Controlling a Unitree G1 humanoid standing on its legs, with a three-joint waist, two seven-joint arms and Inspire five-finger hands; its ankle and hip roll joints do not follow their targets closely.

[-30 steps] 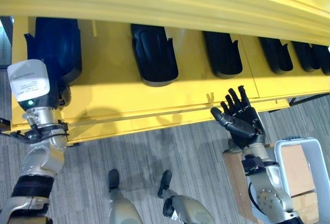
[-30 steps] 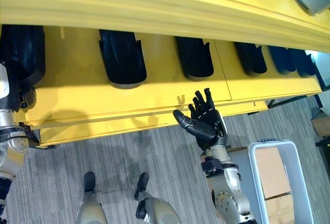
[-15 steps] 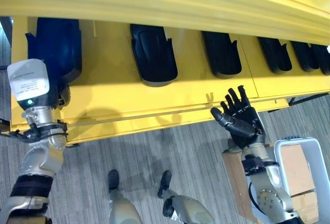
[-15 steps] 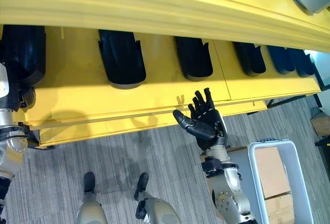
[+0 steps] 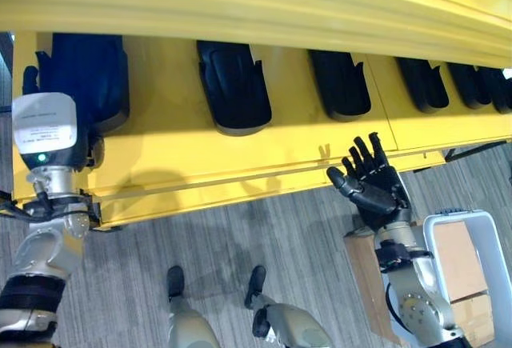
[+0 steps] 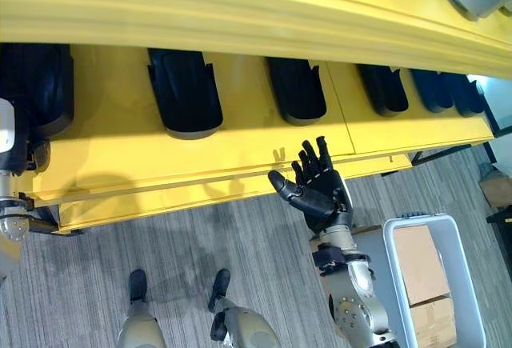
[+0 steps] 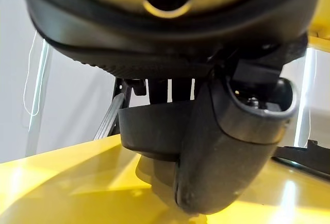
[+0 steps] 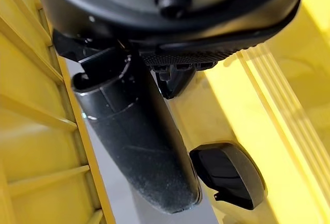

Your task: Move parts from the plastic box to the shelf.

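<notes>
Left eye view: the right hand (image 5: 374, 188) hovers spread and empty before the yellow shelf (image 5: 240, 164). Left hand (image 7: 227, 147) is at the far-left part (image 5: 84, 76), its grip unclear. Box (image 6: 400, 240) sits lower right.

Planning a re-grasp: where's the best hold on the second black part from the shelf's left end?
Probably its rounded near end, coming from the shelf's open front edge. The part lies lengthwise, notched end pointing back under the upper rail, so that end is hard to reach. The open right hand hovers nearest that front edge.
</notes>
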